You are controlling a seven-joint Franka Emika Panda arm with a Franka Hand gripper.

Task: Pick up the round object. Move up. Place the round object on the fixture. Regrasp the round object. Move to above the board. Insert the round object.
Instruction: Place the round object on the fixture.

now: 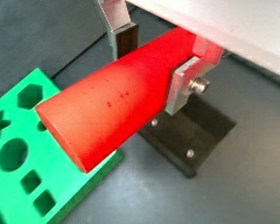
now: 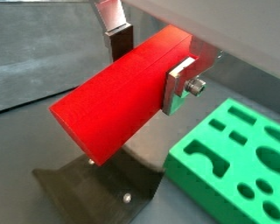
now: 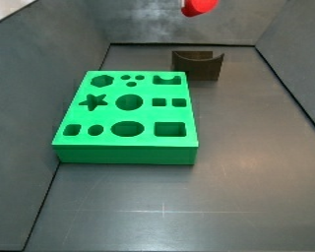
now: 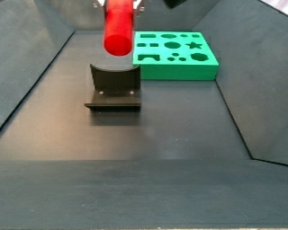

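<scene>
So far I have the pincer (image 1: 154,57) pinching the round object (image 1: 113,101), lifted high above the fixture (image 4: 112,84) near the frame's top. Setting it in the notch, regrasping and inserting into the board (image 3: 129,114) remain.

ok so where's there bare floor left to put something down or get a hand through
Bare floor lies in front of the board and along its side toward the wall. It is tight at the back, where the fixture stands near the board's corner, with the gripper holding the round object above it.
</scene>
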